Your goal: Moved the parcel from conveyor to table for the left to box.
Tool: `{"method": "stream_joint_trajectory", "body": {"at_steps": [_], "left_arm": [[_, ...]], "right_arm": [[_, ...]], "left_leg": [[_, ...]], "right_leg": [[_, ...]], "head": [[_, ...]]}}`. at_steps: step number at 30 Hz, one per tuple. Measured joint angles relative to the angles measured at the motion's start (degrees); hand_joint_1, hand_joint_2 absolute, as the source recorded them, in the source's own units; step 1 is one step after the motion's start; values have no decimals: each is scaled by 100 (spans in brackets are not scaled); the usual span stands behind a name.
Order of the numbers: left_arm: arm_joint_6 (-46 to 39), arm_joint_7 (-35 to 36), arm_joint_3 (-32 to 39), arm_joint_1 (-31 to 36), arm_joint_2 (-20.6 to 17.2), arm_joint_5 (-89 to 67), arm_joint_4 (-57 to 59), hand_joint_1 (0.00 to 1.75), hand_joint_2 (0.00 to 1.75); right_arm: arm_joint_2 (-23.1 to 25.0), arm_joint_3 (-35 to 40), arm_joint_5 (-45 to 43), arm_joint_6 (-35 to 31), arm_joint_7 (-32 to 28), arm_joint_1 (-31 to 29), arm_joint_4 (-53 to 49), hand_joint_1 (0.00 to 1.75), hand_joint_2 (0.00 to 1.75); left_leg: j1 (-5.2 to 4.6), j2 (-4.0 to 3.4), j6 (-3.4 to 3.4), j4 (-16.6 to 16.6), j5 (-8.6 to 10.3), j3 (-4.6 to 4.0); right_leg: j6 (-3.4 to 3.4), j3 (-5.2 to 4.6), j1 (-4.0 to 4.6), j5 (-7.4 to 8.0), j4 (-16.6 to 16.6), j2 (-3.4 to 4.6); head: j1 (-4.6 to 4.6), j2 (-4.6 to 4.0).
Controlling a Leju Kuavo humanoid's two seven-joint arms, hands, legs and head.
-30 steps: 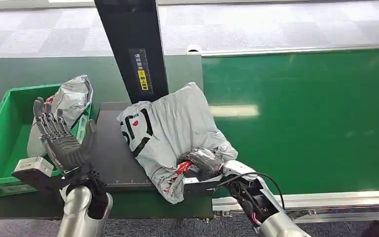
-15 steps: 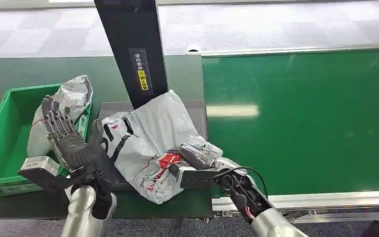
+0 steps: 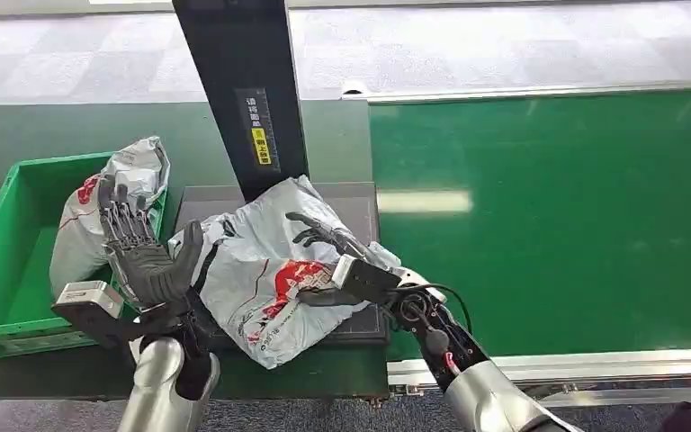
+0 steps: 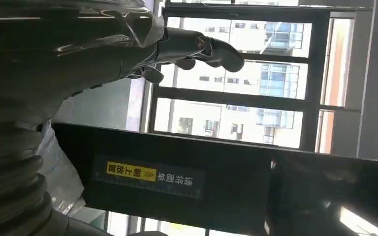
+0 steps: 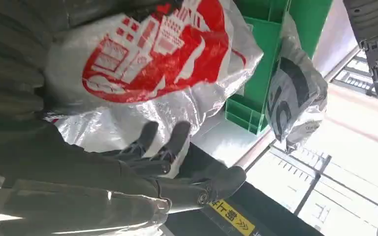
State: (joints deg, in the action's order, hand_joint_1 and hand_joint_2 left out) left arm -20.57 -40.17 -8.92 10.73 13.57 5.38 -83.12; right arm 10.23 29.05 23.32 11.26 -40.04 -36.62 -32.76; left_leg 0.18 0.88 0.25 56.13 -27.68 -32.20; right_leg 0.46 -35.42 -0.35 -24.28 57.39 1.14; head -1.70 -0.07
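Parcel (image 3: 261,270) first: it lies crumpled on the dark plate (image 3: 360,326) of the bench (image 3: 18,126), at the foot of the black post (image 3: 243,90), off the conveyor (image 3: 549,216) at my 3 o'clock. Nearest me, my right hand (image 3: 328,247) rests over its 3 o'clock side with fingers (image 3: 310,220) spread across the top, gripping nothing I can make out; I judge it is letting go, since the bag already sits where my left can reach. My left hand (image 3: 144,256) stands upright at the bag's 9 o'clock edge, palm toward it, fingers apart and empty, placed, I think, to close in and carry it over.

It is a soft grey plastic mailer, wrinkled and glossy, with red print on its near face and black lettering toward 10 o'clock; it will sag when lifted.

Farther, at 10 o'clock, the green box (image 3: 4,234) already holds another grey bag (image 3: 112,193) leaning on its wall.
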Motion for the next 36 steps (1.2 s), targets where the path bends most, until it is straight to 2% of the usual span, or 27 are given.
{"method": "stream_joint_trajectory", "body": {"at_steps": [5, 8, 13, 19, 21, 26, 28, 32, 36], "left_arm": [[0, 0, -2, 0, 0, 0, 15, 0, 175], [22, 0, -2, -1, 0, 2, 48, 0, 175], [302, 0, -35, -2, -4, -64, 105, 0, 175], [835, 113, -186, 52, -11, -80, 227, 0, 175], [1258, 219, -273, 99, -37, -7, 330, 0, 175], [2026, 225, -468, 142, -157, -295, 547, 0, 175], [2126, 227, -544, 144, -201, -506, 612, 0, 175], [2562, 433, -868, 201, -385, -1496, 765, 0, 175], [2931, 1017, -1232, 261, -494, -2636, 1112, 0, 175]], "right_arm": [[0, -46, -55, 18, 0, 1, 9, 0, 175], [24, -182, -606, 239, 0, 39, -33, 0, 175], [77, -677, -1929, 1031, -6, 186, -199, 0, 175], [87, -1119, -2491, 1412, 99, 364, -216, 0, 175], [92, -1202, -2511, 1315, 146, 500, -335, 0, 175], [96, -1353, -2254, 300, 190, 898, -1072, 0, 175], [94, -1414, -2218, 111, 249, 1022, -1358, 0, 175], [83, -1534, -2236, 13, 291, 1201, -1814, 0, 175], [46, -1665, -2247, 113, 297, 1353, -2194, 0, 175]], "left_leg": [[0, 0, 0, 0, 0, 0], [0, 0, 0, 0, 0, 1], [0, 0, 0, 0, 0, 0], [-1, 1, 0, 0, -1, 0], [0, 3, 0, 0, -1, -1], [0, 1, 0, 0, -1, 0], [0, 1, 0, 0, -1, -1], [-1, 0, 0, 0, -1, -1], [-2, 0, 1, 0, -1, 0]], "right_leg": [[0, 0, 1, 0, 0, 0], [0, 0, 0, 0, 0, 0], [0, 0, 0, 0, 0, 0], [0, -1, 0, 0, -1, 0], [0, 0, 0, 0, -1, -2], [0, -2, 0, 0, -1, 1], [0, -3, 0, 0, -1, 0], [1, -3, 0, -1, -1, -1], [1, -3, -1, -1, -1, 1]], "head": [[2, 0], [2, 2], [2, 0], [0, 0], [2, 2], [2, 0], [2, 0], [2, 0], [2, 0]]}}
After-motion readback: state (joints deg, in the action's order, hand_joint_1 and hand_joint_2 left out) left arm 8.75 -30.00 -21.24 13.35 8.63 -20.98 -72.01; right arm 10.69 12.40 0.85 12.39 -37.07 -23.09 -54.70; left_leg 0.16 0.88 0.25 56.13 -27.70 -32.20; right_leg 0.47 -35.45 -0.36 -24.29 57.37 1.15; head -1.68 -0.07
